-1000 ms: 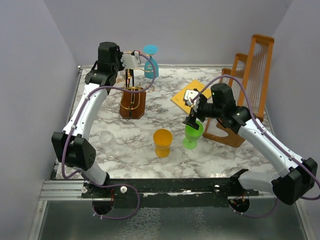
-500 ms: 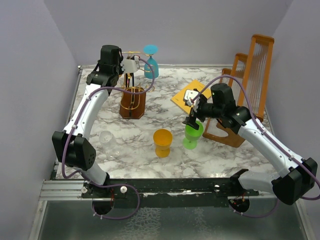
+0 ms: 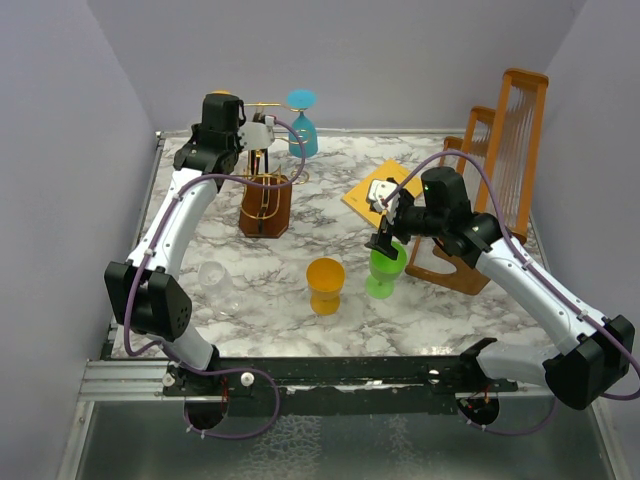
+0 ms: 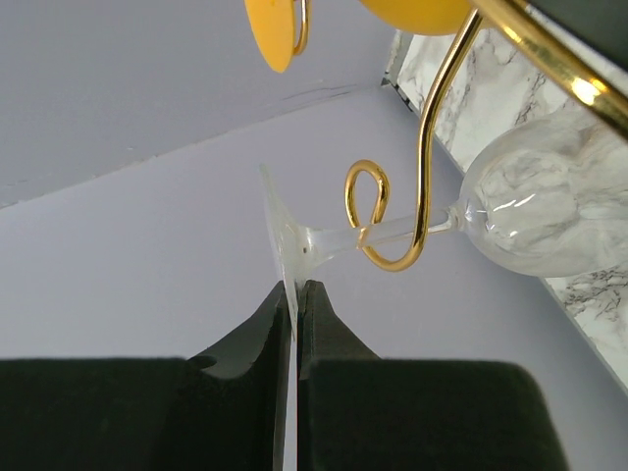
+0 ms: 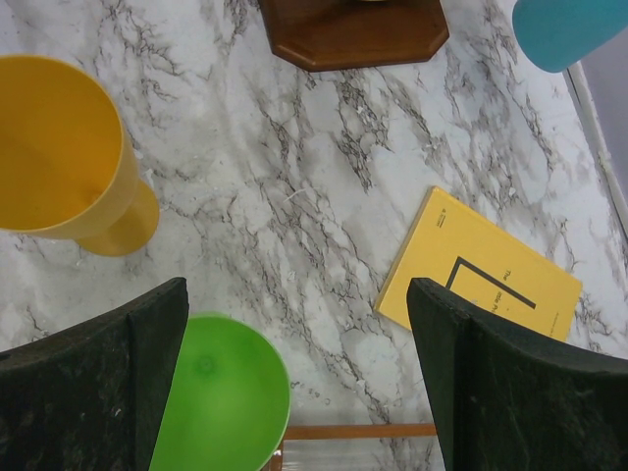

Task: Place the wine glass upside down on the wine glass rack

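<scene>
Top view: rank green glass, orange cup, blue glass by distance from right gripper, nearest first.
1. Green glass, just beneath the right gripper.
2. Orange cup, to its left, toward the bases.
3. Blue glass, far back, left of centre.

Tool (image 4: 295, 294) pinches wine glass (image 4: 538, 208) foot, stem in rack (image 4: 424, 147).

The yellow book (image 5: 488, 257) bears small print, too tiny to read.
</scene>
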Action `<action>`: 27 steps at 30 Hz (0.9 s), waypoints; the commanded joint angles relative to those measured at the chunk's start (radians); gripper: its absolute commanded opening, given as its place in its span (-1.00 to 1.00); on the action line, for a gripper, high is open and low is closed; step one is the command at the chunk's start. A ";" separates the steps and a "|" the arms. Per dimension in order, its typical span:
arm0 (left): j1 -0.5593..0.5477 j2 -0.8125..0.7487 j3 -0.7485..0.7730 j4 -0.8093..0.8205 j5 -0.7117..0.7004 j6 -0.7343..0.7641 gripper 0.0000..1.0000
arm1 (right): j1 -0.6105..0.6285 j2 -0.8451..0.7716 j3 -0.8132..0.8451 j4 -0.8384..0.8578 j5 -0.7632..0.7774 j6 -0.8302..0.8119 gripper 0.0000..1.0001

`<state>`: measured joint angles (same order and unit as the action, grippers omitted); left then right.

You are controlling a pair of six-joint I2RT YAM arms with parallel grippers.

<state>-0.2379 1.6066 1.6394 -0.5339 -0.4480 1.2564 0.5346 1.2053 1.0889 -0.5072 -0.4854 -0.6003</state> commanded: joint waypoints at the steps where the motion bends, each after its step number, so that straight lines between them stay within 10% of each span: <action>1: 0.001 -0.026 0.005 0.024 -0.060 0.011 -1.00 | -0.001 -0.010 -0.009 0.033 -0.013 -0.010 0.85; 27: 0.006 0.084 0.119 0.037 -0.054 -0.054 -1.00 | -0.001 -0.007 -0.010 0.033 -0.013 -0.012 0.85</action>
<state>-0.2310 1.6958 1.7157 -0.5327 -0.5079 1.2251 0.5346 1.2053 1.0889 -0.5068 -0.4858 -0.6003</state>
